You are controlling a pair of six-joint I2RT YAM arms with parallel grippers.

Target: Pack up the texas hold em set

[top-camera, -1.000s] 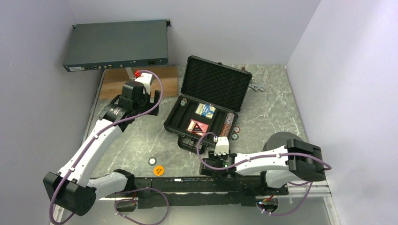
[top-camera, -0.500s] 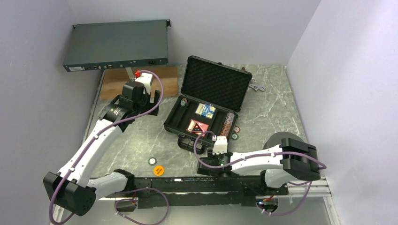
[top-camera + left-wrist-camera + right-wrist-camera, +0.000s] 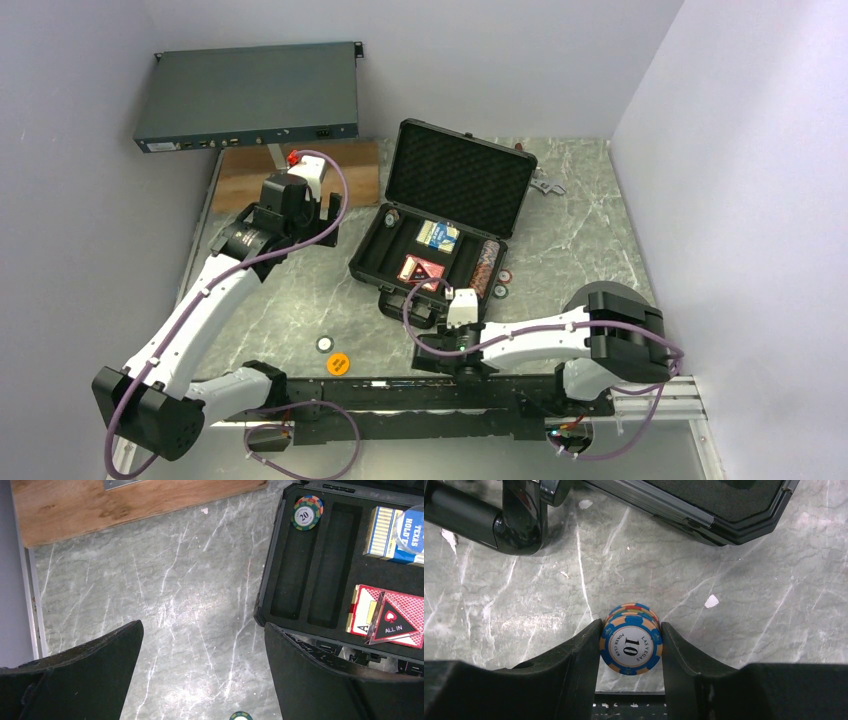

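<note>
The right gripper [image 3: 630, 630] has just closed in a little and now pinches a small stack of chips [image 3: 630, 647], blue one on top, low over the table near the handle [image 3: 474, 517], its arm drawn slightly leftward. The stack looks ready to carry into the open case [image 3: 440, 235] just beyond. Farther back, the left gripper [image 3: 202, 627] hangs wide open and empty beside the case.

Top view high and behind, tilting down over the whole table [image 3: 590, 230], wrist views close, facing down at a slant, sharing case [image 3: 270, 575] edge
</note>
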